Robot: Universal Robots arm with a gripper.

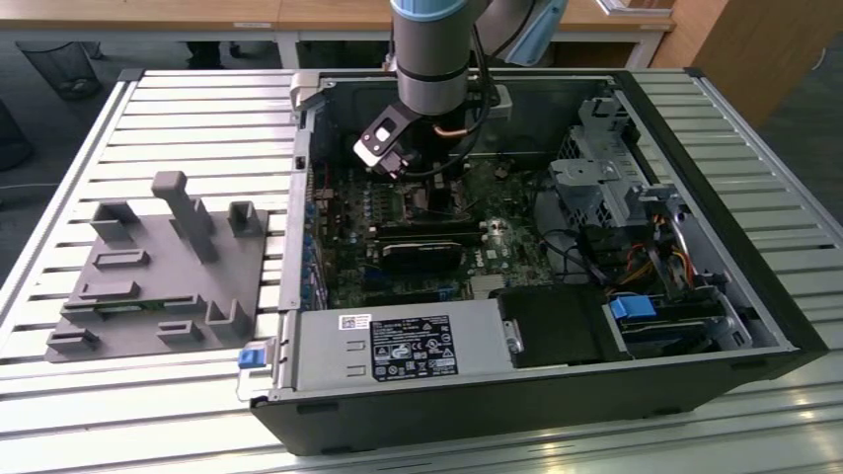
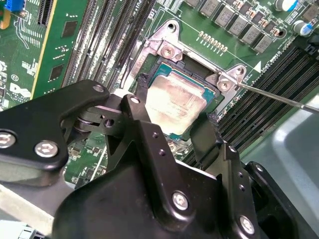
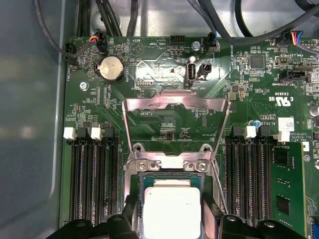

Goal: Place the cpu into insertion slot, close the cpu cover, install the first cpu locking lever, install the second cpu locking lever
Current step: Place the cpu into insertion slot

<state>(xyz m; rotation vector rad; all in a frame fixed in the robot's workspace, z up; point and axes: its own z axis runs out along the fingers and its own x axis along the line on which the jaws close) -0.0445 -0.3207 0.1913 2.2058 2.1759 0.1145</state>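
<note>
My tool (image 3: 172,219) straddles the cpu (image 3: 172,206), its fingers (image 2: 202,132) spread slightly wider than the chip, one on each side. The cpu lies flat in the insertion slot (image 3: 149,178), metal top up, edges square with the rim. It is near-square, with no clear long axis. The cpu cover (image 3: 174,102) stands open.
</note>
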